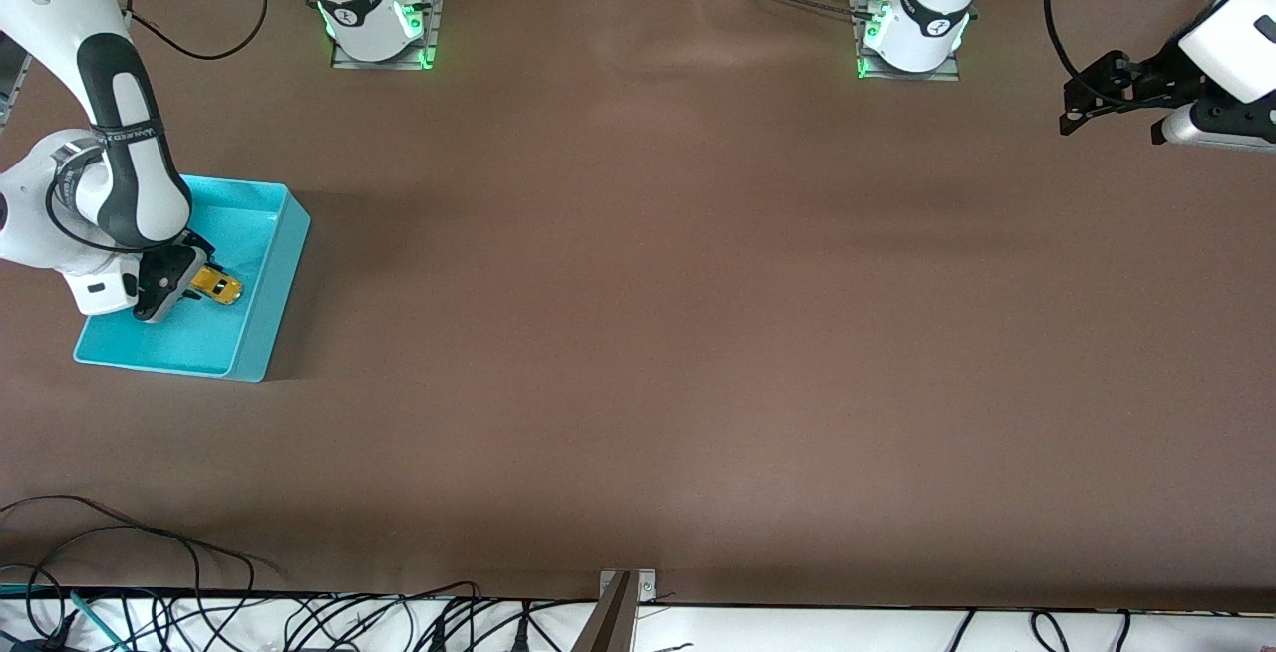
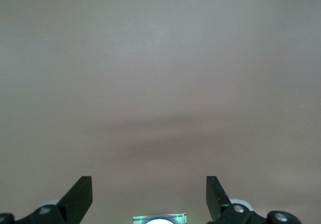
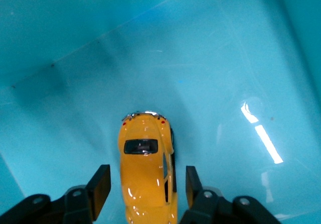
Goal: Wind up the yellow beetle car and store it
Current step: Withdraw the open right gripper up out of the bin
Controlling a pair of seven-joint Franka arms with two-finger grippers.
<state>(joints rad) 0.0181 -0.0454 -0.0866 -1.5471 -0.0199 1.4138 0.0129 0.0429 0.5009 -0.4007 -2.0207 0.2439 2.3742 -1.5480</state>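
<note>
In the front view, my right gripper (image 1: 177,285) is down inside the turquoise plastic bin (image 1: 284,263) at the right arm's end of the brown tabletop (image 1: 658,333), with the small yellow beetle-shaped toy car (image 1: 217,285) on the bin floor. My left gripper (image 1: 1082,104) waits above the tabletop.

In the left wrist view, my left jaws stand wide apart over bare tabletop.

In the right wrist view, my right jaws stand apart on both sides of the car, with a small gap on each side.
</note>
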